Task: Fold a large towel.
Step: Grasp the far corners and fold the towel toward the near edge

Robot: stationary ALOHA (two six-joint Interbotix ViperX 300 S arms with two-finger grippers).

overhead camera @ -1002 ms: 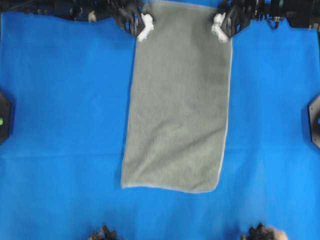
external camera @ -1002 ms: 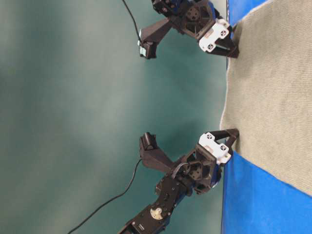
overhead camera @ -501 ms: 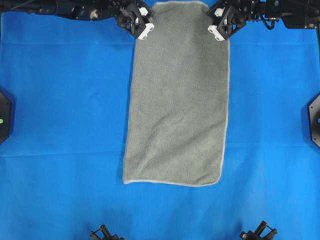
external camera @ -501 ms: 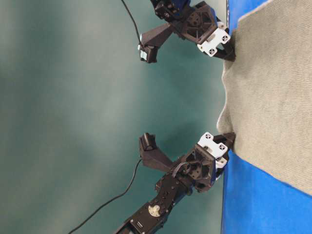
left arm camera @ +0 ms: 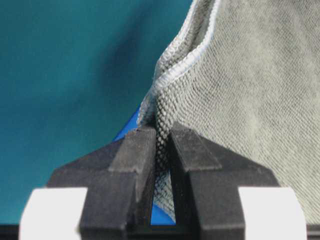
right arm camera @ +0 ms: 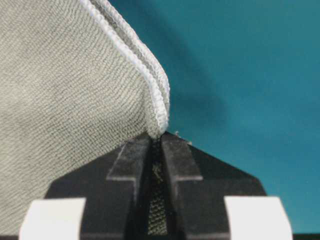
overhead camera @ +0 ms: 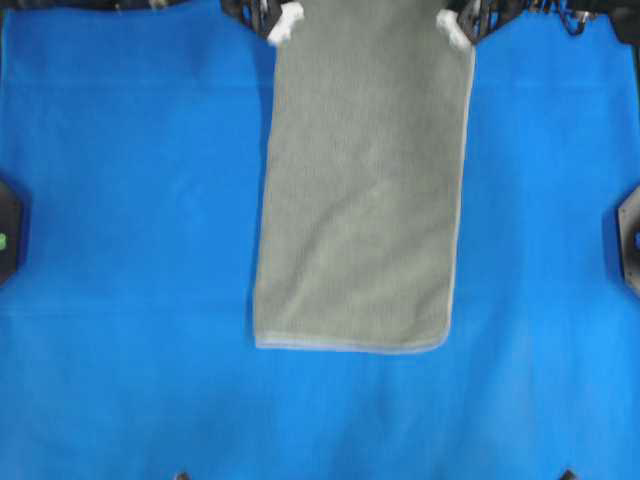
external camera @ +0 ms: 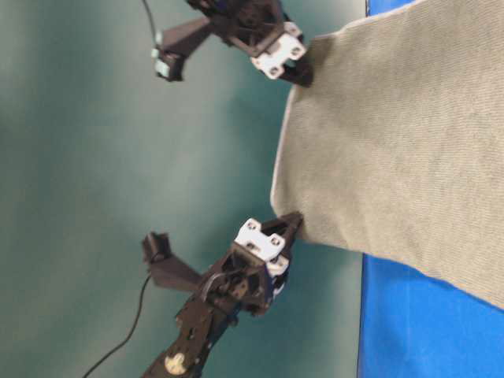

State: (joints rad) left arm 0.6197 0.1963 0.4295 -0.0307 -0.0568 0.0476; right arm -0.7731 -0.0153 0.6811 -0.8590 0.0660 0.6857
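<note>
1. Up at twelve o'clock in the overhead view, the left pincer (overhead camera: 283, 20) and the right pincer (overhead camera: 455, 26) each clamp one far corner of the towel (overhead camera: 362, 190); both wrist views show the black fingers (left arm camera: 145, 165) closed tight on doubled cloth with the pale hem (right arm camera: 150, 85) bunched just above them.

2. From those corners the towel runs down toward six o'clock, its free end lying flat on the blue sheet (overhead camera: 130, 250) that covers the table. In the table-level view the gripped end hangs raised off the surface.

3. My reading is that the fold is in its lift-and-carry step: the held edge is up, not yet brought over.

4. Next, both pincers need to travel together toward six o'clock, level and evenly spaced, laying the held edge onto the free edge.

5. Compared with half a second ago, the pincers sit higher and the towel's free edge has crept toward twelve o'clock.
</note>
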